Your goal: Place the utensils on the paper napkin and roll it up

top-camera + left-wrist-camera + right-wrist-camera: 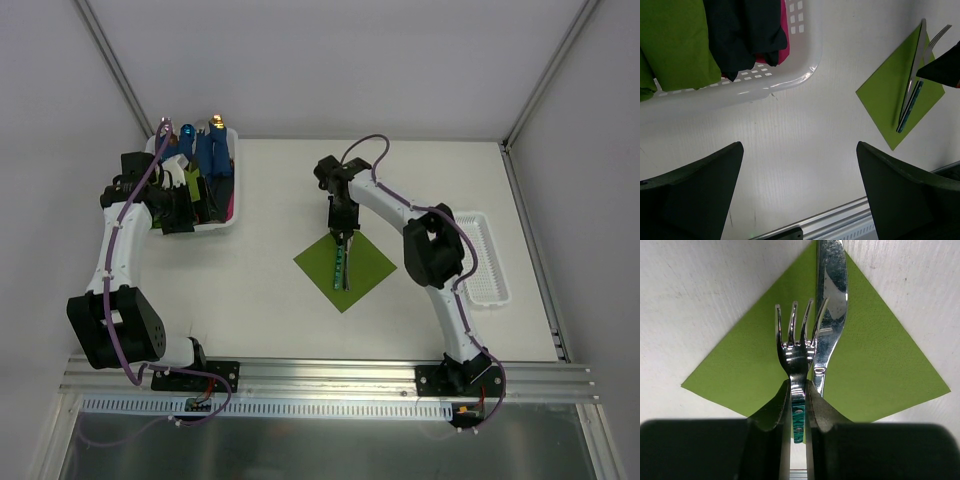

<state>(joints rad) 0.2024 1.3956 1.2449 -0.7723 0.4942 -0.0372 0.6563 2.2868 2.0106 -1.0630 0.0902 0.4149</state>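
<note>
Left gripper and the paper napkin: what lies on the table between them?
Nothing. In the left wrist view, the table is bare between the open left gripper and the paper napkin; the white basket stands aside.

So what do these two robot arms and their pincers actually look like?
Both the left arm and the right arm are white tubes joined by chunky black joints, each with a thin purple cable running along it. The left gripper and right gripper are matte black, with two broad fingers tapering toward the tips. No markings show.
</note>
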